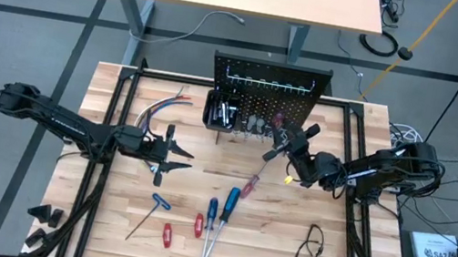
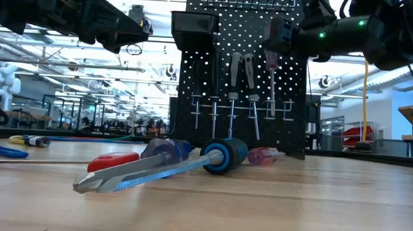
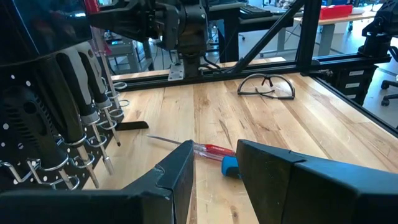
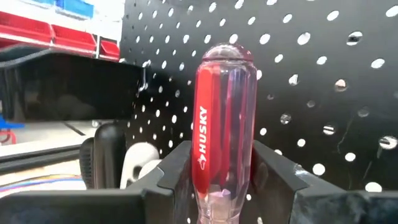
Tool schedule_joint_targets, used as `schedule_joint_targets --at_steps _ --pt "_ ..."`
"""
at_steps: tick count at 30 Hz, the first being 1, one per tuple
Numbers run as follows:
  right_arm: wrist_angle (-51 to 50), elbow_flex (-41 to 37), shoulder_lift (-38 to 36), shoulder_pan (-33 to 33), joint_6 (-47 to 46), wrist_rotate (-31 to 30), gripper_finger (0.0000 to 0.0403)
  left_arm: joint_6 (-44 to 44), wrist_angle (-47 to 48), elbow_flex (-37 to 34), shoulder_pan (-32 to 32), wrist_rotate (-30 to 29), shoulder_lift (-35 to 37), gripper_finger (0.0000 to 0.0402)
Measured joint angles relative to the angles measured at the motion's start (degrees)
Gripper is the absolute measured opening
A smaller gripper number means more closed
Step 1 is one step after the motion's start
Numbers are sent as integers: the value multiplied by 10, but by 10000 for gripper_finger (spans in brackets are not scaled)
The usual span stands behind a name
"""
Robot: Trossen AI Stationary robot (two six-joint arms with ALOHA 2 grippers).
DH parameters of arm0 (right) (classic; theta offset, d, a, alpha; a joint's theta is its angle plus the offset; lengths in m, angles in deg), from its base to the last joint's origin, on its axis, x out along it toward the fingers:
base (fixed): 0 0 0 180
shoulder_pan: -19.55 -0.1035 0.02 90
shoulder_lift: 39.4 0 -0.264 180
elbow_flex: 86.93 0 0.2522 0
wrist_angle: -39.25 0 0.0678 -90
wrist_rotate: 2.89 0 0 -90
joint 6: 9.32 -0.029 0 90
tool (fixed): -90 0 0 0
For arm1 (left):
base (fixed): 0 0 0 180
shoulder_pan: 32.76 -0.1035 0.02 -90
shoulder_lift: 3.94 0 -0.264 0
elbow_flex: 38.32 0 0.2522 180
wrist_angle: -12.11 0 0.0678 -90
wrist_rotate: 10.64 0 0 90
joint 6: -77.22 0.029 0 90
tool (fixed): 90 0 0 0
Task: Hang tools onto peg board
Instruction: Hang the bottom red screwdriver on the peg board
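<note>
1. Right gripper (image 4: 227,177) is up at the peg board (image 1: 265,84), fingers clamped on a red clear-handled screwdriver (image 4: 225,124) marked HUSKY, handle end toward the perforated panel
2. That screwdriver's shaft (image 1: 273,154) points straight down, close along the board
3. Low view: the red handle (image 2: 271,62) hangs in front of the board's upper half, beside tools already hanging in a row (image 2: 232,96)
4. A small black bin (image 1: 221,111) sits on the board's front, left side, with items inside
5. Left gripper (image 1: 180,159) hovers over the table left of centre, well apart from the board; fingers (image 3: 180,177) parted, nothing between them
6. Still lying on the wood: a blue-handled screwdriver (image 1: 226,209), another blue one (image 1: 212,213), a red-handled one (image 1: 249,187), two short red pieces (image 1: 198,225), and a blue T-handle tool (image 1: 148,213)
7. Safety glasses (image 1: 312,245) rest near the table's right front
8. A bundle of coloured wires (image 1: 158,108) lies left of the bin
</note>
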State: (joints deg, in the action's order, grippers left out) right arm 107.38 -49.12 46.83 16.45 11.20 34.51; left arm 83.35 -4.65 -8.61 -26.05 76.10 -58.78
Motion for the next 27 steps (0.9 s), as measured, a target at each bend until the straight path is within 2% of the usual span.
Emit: schedule_joint_targets --at_steps 6,12,19,27 --pt "-17 0 1 0 -12 1 123 0 1 0 0 0 0 130" --pt "24 1 16 3 -2 1 123 2 1 0 0 0 0 130" --pt "23 33 55 9 26 1 123 2 0 0 0 0 0 130" --pt "42 53 93 1 66 -44 123 0 13 0 0 0 0 130"
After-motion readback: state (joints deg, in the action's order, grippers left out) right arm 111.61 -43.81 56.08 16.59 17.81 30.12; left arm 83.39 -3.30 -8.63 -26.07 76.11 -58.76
